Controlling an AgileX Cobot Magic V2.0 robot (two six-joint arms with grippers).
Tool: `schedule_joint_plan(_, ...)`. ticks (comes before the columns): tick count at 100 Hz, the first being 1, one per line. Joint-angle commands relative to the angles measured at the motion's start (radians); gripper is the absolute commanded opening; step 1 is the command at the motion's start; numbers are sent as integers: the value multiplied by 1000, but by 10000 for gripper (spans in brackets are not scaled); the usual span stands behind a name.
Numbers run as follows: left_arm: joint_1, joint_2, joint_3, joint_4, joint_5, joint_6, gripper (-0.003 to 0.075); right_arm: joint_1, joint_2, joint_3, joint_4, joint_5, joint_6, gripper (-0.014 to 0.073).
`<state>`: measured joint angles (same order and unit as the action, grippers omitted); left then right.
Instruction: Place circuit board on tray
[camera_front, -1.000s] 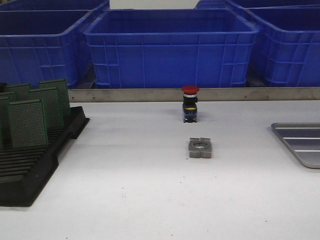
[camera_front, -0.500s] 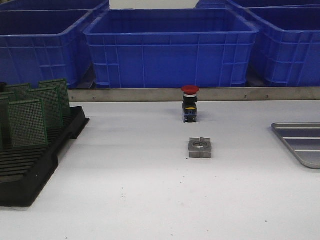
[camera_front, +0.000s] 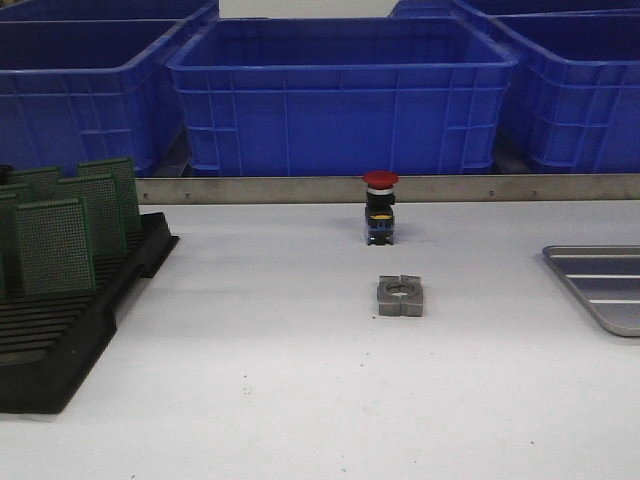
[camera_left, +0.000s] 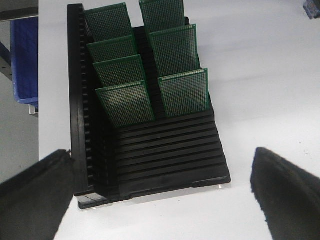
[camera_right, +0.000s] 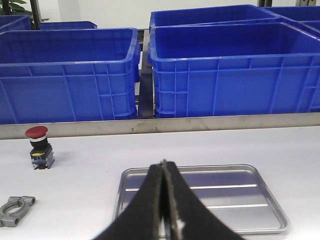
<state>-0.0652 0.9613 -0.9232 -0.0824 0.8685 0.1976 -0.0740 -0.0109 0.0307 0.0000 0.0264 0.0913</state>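
Big blue bins (camera_front: 342, 95) line the 12 o'clock side behind a metal strip (camera_front: 300, 189) edging the white surface (camera_front: 280, 380).

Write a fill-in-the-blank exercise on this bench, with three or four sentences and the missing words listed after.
1. The green circuit boards stand upright in the black slotted ____.
2. The silver tray holds ____ circuit boards.
3. The right gripper has its fingers pressed ____.
4. The push button beyond the grey metal clamp has a ____ cap.

Missing words: rack; no; together; red
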Motion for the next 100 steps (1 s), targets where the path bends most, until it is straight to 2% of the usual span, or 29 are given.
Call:
schedule_joint_plan(1,-7,35,-65,-17,-23,75,665,0,-17,3,-7,-83,-3,-68)
schedule_joint_plan(21,-7,230,-234,-48,128,346,664,0,-17,3,-7,-83,-3,-68)
schedule_joint_plan(38,-7,416,-397,-134,311,716,664,0,-17,3,-7,-83,-3,-68)
schedule_joint_plan(47,-7,499,-465,-169,405,849,664,0,-17,3,-7,-83,-3,-68)
schedule_joint_plan(66,-25,616,-522,-192,404,1097,664,0,-17,3,-7,-83,-3,-68)
schedule_joint_plan(80,-39,666,-522,-190,403,1228,664,0,-17,3,-7,-83,-3,-68)
schedule_joint_plan(100,-43,727,-522,-190,399,1276,664,0,-17,3,-7,-83,-3,-68)
